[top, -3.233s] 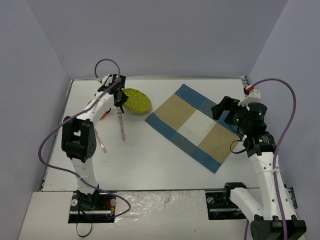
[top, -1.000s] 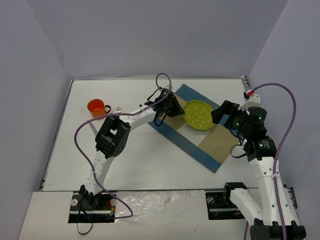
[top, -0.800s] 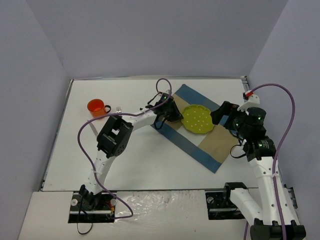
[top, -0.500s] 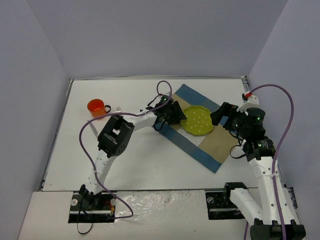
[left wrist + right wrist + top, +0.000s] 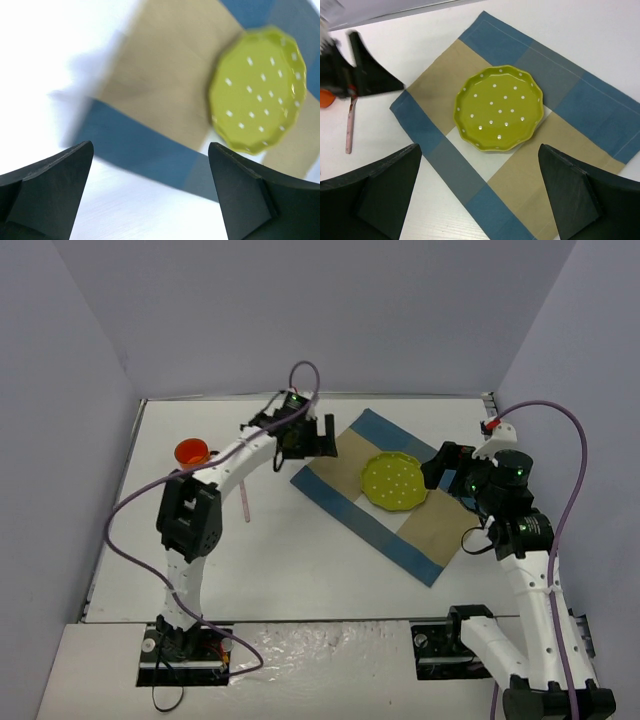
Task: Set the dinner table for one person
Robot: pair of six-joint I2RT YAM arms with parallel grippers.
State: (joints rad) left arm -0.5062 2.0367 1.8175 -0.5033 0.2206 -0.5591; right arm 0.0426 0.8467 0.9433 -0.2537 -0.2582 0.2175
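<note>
Pulling back leftward, the left gripper (image 5: 322, 435) is hanging open and empty, leaving the lime-green dotted scalloped plate (image 5: 393, 481) on the blue-and-tan checked cloth placemat (image 5: 343, 453); the right gripper (image 5: 480, 148) is gaping idle; the flat white dinner table (image 5: 300, 555), probably rigid, heavy and ungraspable, is spreading beneath everything

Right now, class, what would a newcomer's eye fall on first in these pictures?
The lime-green dotted plate sits in the middle of the blue-and-tan checked placemat, right of centre on the white dinner table. Next comes the small orange cup, near the left edge.
</note>
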